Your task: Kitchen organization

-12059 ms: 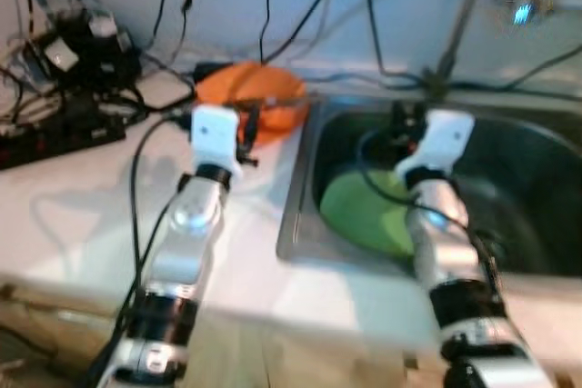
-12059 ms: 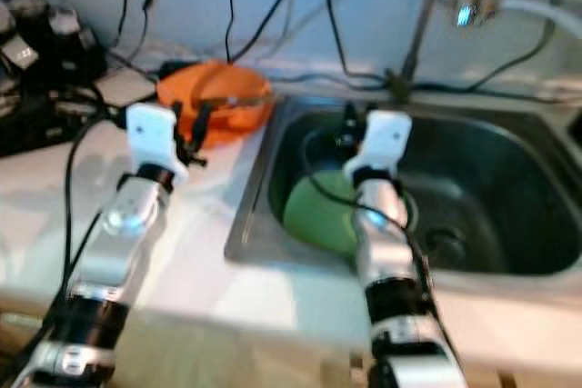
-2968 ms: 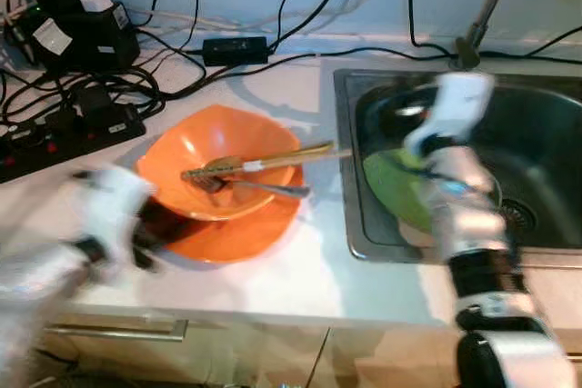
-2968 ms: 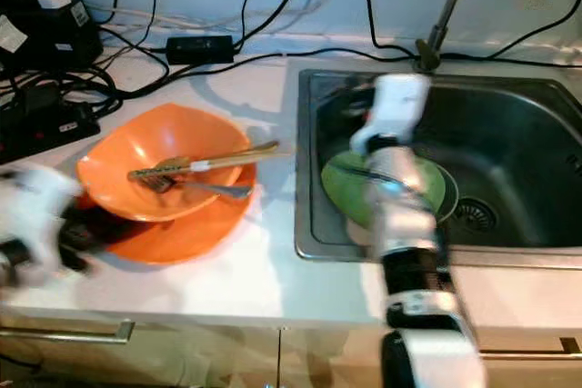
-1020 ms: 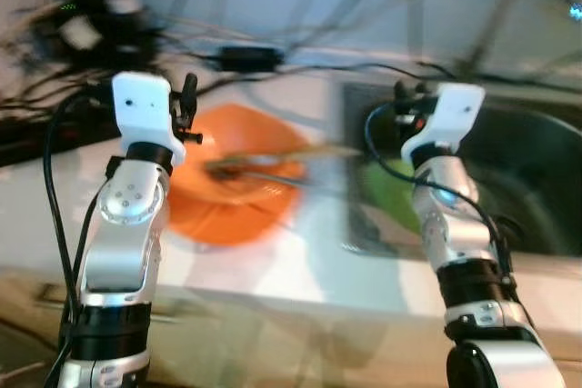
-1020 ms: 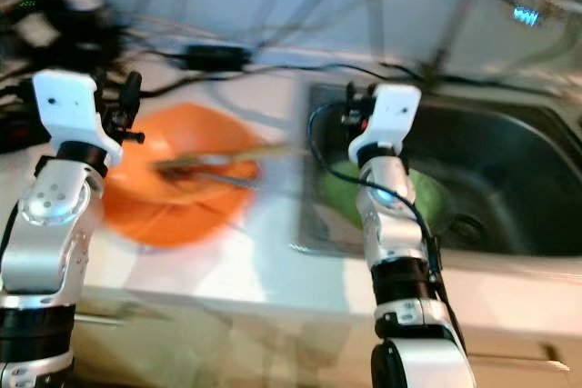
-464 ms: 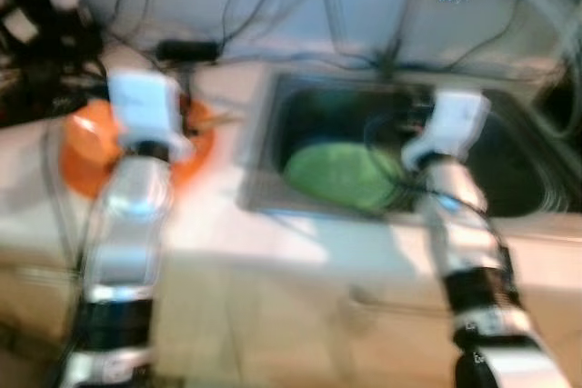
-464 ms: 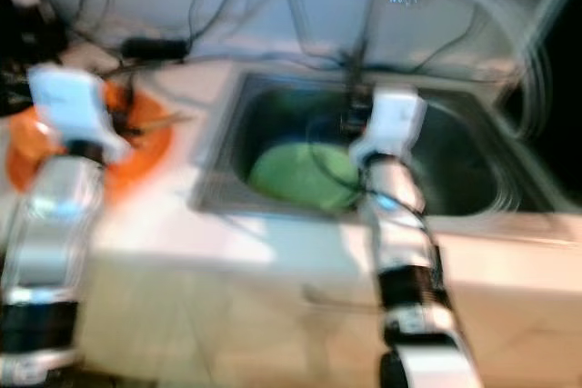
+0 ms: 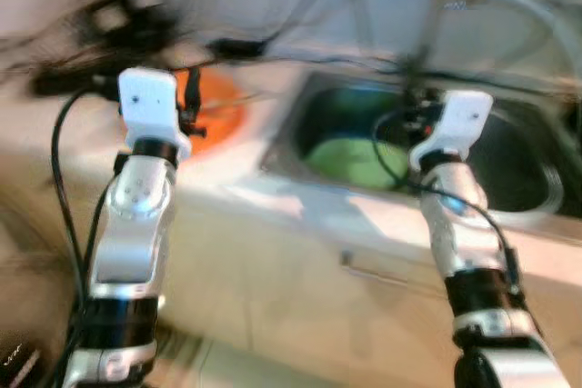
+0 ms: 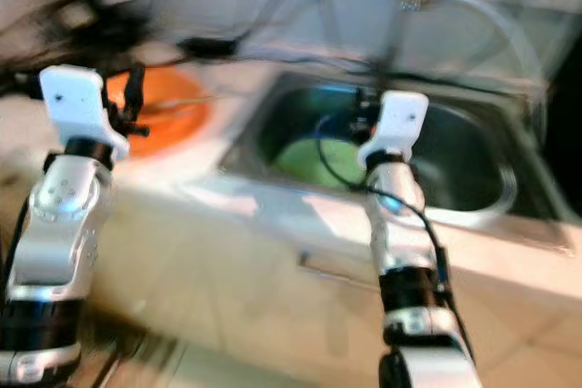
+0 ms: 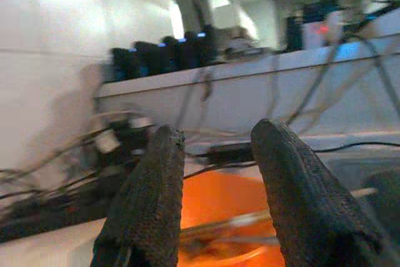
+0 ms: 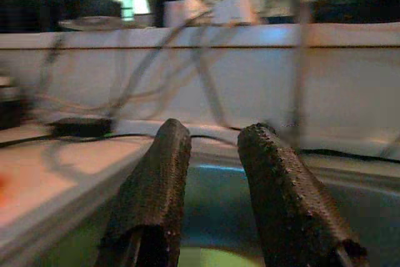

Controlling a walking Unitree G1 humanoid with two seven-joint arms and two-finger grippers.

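Holding my left gripper (image 11: 215,173) open and empty over the orange bowl (image 9: 218,106), my right gripper (image 12: 212,173) open above the sink (image 10: 473,193) with the green plate (image 9: 355,159).

A white countertop (image 9: 227,179) runs across the scene, with a steel sink basin (image 9: 536,190) set into it on the right. A round green plate (image 9: 350,159) lies inside the sink. Left of the sink, an orange bowl (image 9: 218,111) sits on the counter. Behind the bowl, black cables (image 9: 118,34) lie against the wall.
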